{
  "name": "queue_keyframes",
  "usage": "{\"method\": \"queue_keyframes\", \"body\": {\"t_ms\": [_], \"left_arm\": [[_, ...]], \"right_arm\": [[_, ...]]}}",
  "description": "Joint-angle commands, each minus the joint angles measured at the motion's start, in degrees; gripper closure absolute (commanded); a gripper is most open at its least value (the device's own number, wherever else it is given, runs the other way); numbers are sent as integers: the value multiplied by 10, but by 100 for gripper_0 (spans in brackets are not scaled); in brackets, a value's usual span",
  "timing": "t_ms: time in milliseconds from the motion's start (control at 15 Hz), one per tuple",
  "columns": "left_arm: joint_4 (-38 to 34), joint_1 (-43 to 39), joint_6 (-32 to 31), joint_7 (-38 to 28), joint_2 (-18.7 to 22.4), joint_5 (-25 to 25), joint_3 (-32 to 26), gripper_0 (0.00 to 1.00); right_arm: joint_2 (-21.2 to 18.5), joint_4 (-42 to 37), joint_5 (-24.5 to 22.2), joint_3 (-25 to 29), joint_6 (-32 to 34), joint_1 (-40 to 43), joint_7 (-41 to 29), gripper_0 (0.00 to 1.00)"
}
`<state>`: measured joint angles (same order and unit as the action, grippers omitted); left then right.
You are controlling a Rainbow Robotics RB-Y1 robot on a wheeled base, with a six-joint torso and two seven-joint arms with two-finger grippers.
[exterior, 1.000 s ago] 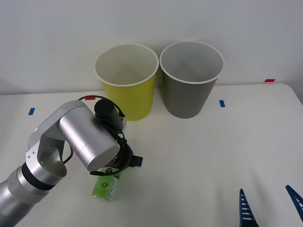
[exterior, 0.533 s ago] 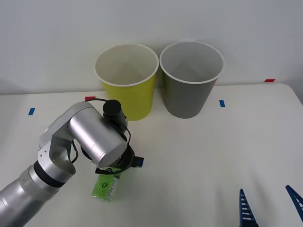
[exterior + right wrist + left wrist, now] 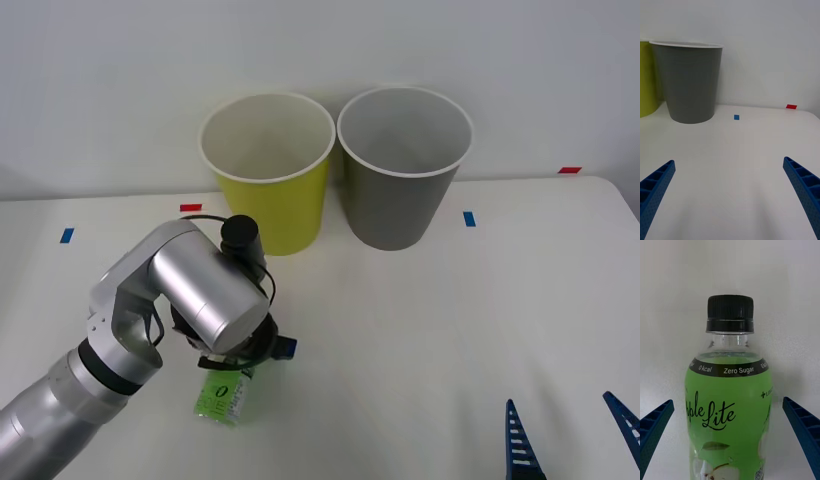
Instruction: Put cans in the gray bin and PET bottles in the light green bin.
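Note:
The PET bottle (image 3: pixel 222 396), with a bright green label and black cap (image 3: pixel 730 313), lies on the white table in front of the light green bin (image 3: pixel 268 200). My left gripper (image 3: pixel 727 401) is open, one blue finger on each side of the bottle's body and apart from it. In the front view the silver left wrist (image 3: pixel 205 295) covers the bottle's upper part. The gray bin (image 3: pixel 400 200) stands upright to the right of the light green one, also seen as the gray bin (image 3: pixel 690 86). My right gripper (image 3: pixel 560 402) waits open near the table's front right. Cans are out of view.
Small blue tape marks (image 3: pixel 469 218) and red tape marks (image 3: pixel 569 170) lie on the table (image 3: pixel 420 330). A white wall rises close behind both bins. The light green bin's side (image 3: pixel 645 82) shows beside the gray one.
My left arm has shifted a little to the right and closer over the bottle. The bottle, both bins and the right gripper have not moved.

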<state>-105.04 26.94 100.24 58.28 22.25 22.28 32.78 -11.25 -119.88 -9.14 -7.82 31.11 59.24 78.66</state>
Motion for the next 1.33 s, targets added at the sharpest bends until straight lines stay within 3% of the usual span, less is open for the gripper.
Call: {"method": "queue_keyframes", "body": {"t_ms": [67,400,467,533,1333], "left_arm": [[7,0,0,16,3,3,0,0],[8,0,0,32,5,3,0,2],[8,0,0,32,5,3,0,34],[7,0,0,35,5,3,0,97],[-15,-1,4,45,15,16,0,100]], "right_arm": [[0,0,0,0,0,0,0,0],[0,0,0,0,0,0,0,0],[0,0,0,0,0,0,0,0],[0,0,0,0,0,0,0,0],[0,0,0,0,0,0,0,0]]}}
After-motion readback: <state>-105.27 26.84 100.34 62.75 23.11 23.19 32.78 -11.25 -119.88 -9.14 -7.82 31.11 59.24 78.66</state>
